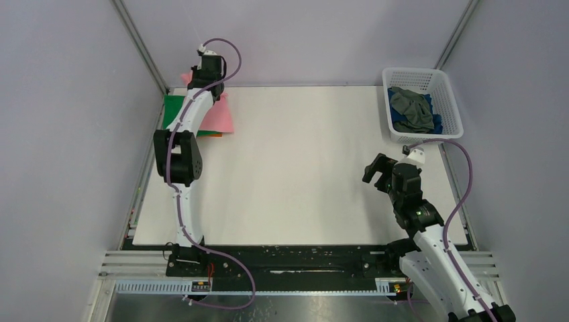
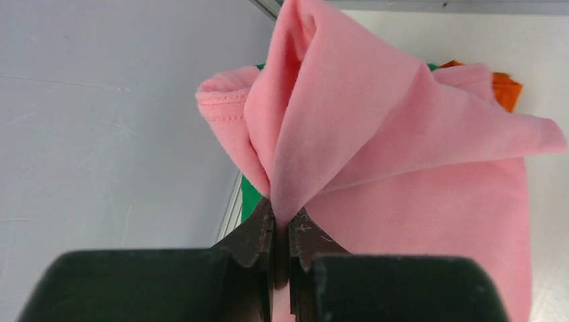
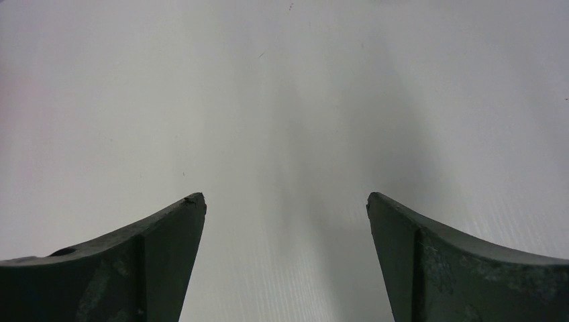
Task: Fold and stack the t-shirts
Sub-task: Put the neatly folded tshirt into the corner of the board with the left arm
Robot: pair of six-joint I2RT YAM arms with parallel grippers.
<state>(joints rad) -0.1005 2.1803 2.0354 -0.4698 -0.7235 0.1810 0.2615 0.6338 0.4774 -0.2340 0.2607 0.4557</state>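
1. Black fingers of the left gripper (image 2: 282, 213) are pressed together on a raised fold of the soft pink cloth t-shirt (image 2: 402, 201), pinching it above the far left corner of the white table top (image 1: 302, 168).
2. Beneath the pink shirt lie a flat green cloth t-shirt (image 1: 174, 111) and an orange cloth t-shirt (image 2: 506, 90); only a sliver of the orange one shows at the pile's edge.
3. A pale grey side wall (image 2: 100, 134) and a metal frame post (image 1: 141, 47) stand just beside this pile, so that side is tight.
4. The right gripper (image 3: 285, 208) hangs over bare table near the right edge, jaws spread wide with nothing between them.
5. A white plastic lattice basket (image 1: 448, 100) sits in the far right corner, well apart from the pile, holding a crumpled grey t-shirt (image 1: 410, 107) on a blue t-shirt (image 1: 436, 124).
6. Between the pile and the right arm the table top stretches open.
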